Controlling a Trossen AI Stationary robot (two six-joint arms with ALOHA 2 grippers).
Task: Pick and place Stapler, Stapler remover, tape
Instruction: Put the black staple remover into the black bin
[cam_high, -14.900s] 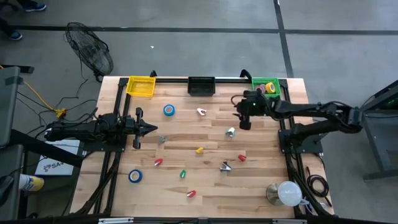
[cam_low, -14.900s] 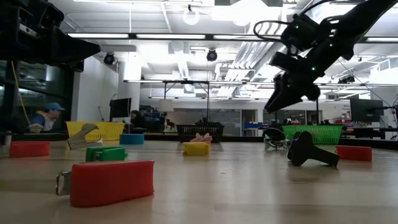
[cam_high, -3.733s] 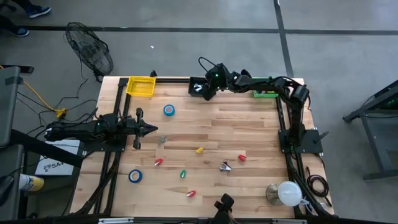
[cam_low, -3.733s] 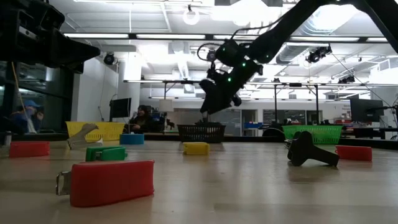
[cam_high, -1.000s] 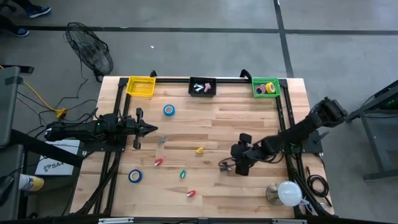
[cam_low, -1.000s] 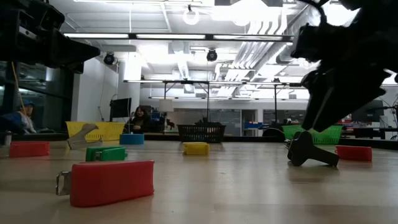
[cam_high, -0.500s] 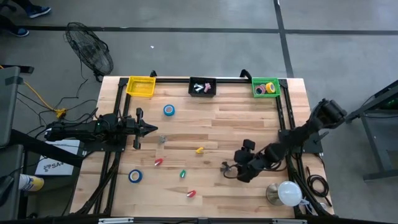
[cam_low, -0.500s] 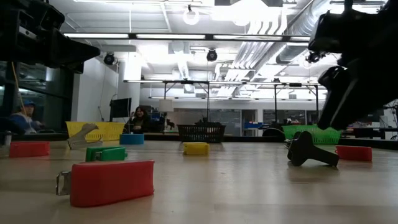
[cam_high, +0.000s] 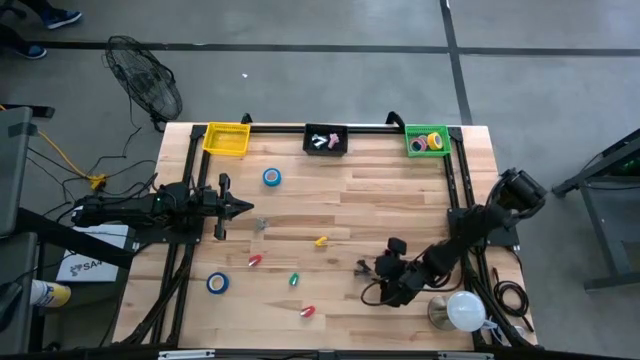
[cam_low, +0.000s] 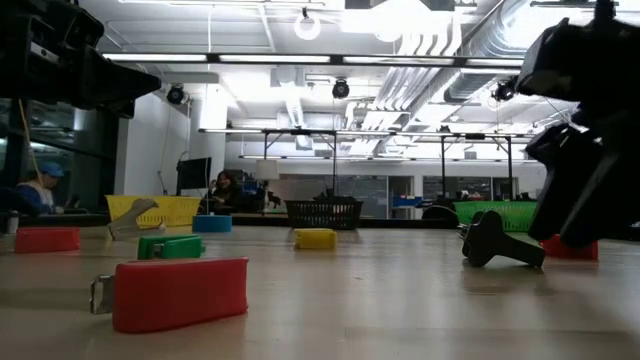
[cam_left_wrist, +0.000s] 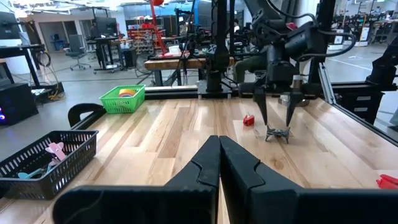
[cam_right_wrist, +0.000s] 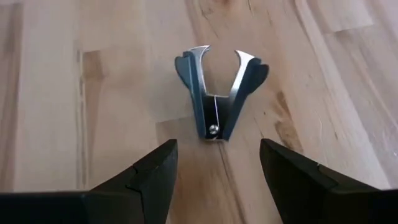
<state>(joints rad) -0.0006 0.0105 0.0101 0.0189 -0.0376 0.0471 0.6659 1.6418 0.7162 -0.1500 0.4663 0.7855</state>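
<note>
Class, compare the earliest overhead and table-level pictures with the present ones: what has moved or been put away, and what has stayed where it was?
The right gripper has swung from beside the green basket to the near side, open over a stapler remover. Two removers left the table; the black basket, empty before, now holds pieces. The left gripper, both blue tape rolls and the small staplers stayed put.

Bright, even overhead light — ceiling strips (cam_low: 300, 58) glare in the low view, where the near red block (cam_low: 180, 292) looks perhaps slightly soft.
</note>
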